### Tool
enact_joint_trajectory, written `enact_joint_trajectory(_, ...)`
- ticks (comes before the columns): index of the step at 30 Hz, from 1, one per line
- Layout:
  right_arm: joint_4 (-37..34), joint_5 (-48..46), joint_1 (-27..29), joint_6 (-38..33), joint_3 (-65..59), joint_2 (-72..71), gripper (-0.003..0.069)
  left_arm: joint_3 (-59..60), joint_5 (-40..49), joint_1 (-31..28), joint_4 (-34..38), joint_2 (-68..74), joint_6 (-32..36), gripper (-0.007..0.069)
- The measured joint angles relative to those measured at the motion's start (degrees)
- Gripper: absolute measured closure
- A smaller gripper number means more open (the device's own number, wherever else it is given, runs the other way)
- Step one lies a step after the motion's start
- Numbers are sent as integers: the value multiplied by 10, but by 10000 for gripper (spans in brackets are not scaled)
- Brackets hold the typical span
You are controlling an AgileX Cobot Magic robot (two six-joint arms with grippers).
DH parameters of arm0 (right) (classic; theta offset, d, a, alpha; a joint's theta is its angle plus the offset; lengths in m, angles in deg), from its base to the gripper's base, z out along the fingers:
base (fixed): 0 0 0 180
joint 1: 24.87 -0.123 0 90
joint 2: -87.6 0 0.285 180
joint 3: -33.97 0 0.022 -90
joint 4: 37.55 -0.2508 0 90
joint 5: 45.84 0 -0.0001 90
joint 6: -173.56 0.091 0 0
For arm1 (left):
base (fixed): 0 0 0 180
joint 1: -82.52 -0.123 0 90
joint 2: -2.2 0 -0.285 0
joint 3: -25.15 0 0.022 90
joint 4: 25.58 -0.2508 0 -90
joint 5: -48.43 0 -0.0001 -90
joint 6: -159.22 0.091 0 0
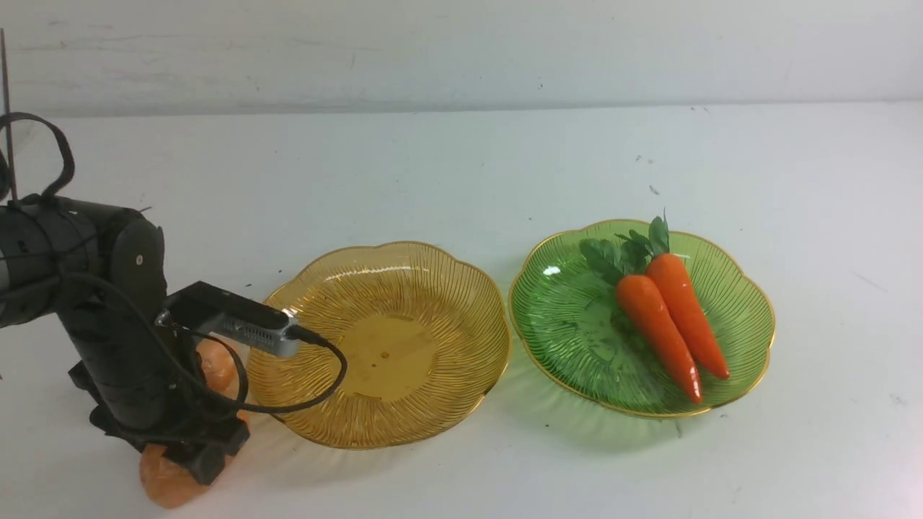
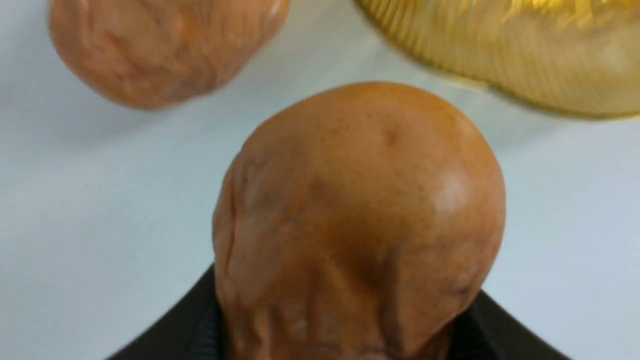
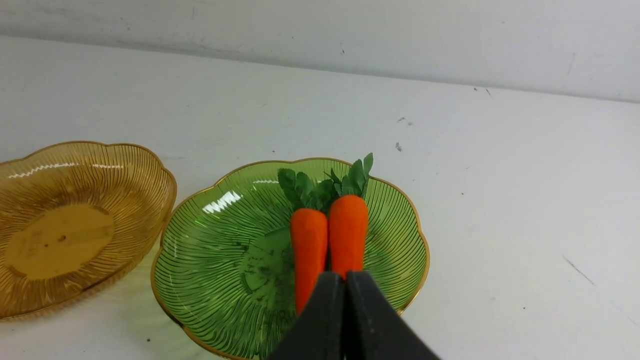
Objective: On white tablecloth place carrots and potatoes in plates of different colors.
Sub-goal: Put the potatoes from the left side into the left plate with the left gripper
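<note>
Two orange carrots [image 1: 670, 317] lie side by side in the green plate [image 1: 570, 324], leafy tops pointing away; they also show in the right wrist view [image 3: 327, 235]. The amber plate [image 1: 433, 288] is empty. One potato lies on the white tablecloth [image 1: 461, 173] left of the amber plate. My left gripper [image 1: 191, 450] is above the cloth, its jaws against both sides of a second, nearer potato [image 2: 360, 200]. The other potato [image 2: 160, 45] lies just beyond it. My right gripper [image 3: 345, 282] is shut and empty, short of the green plate.
The amber plate's rim [image 2: 525, 60] is close to the held potato. The two plates stand almost edge to edge. A white wall [image 1: 461, 50] bounds the table at the back. The left arm's cable [image 1: 317, 375] hangs over the amber plate's near side.
</note>
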Motion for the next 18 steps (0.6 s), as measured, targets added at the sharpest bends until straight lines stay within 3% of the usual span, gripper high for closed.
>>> enact_joint_trajectory(6,0,0,0,0,0,0,674,-75,-17,11,141,14,3,235)
enact_joint_trajectory(9,-1,0,0,0,0,0,674,-91,-36,37,174,46,8,232)
enact_joint_trajectory(18,-2,-9,0,0,0,0,674,-138,-108,120,175,168,18,180)
